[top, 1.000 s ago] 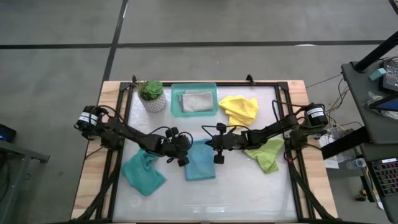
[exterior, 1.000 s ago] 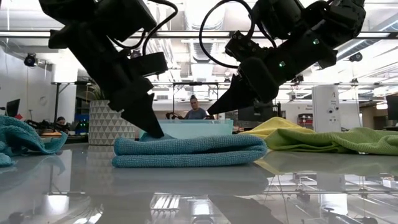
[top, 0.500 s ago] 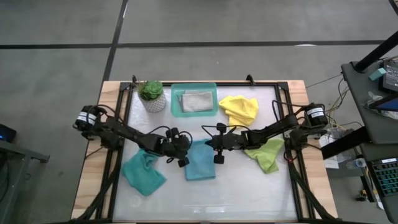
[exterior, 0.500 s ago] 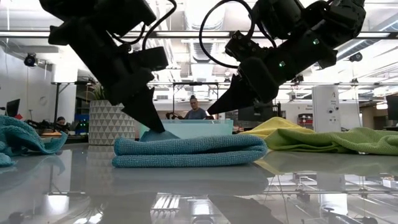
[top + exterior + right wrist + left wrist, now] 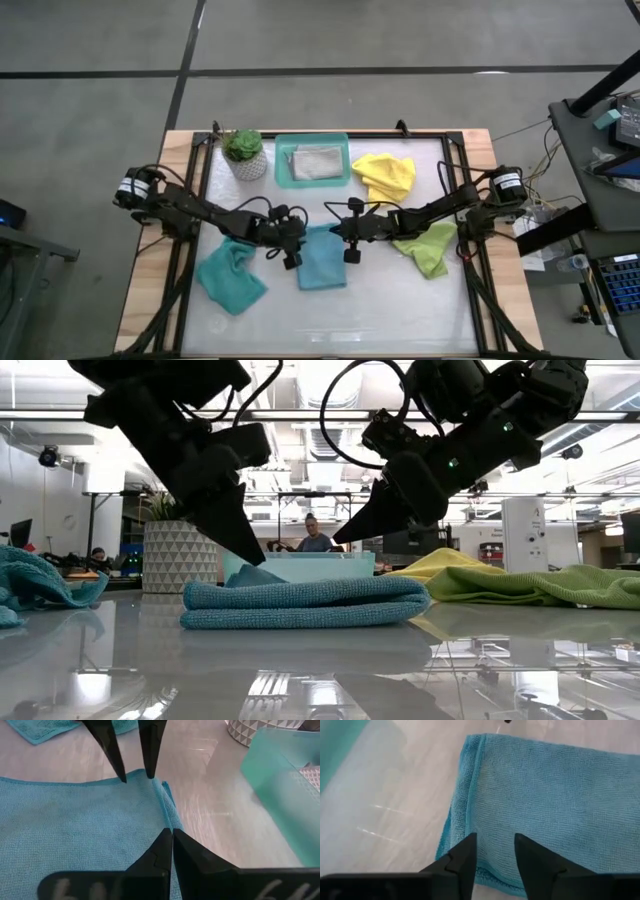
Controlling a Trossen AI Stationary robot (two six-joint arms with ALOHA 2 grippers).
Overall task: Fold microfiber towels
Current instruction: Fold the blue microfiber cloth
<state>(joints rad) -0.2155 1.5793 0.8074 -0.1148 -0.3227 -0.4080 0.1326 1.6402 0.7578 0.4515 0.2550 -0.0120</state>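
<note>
Dark-fingered, our left claw hangs parted and empty just over the corner of the folded teal-blue microfiber towel at mid-counter. Our right claw, pinched shut on nothing, hovers above its opposite edge.

Bright, even light falls from long ceiling strip lamps in the room behind, so shadows under the arms are faint and soft. The glossy white desk mirrors those lamps as pale streaks and reflects the folded teal-blue microfiber towel lying on it. In the wrist views glare streaks cross the desk, and the near dark fingers are blurred.
</note>
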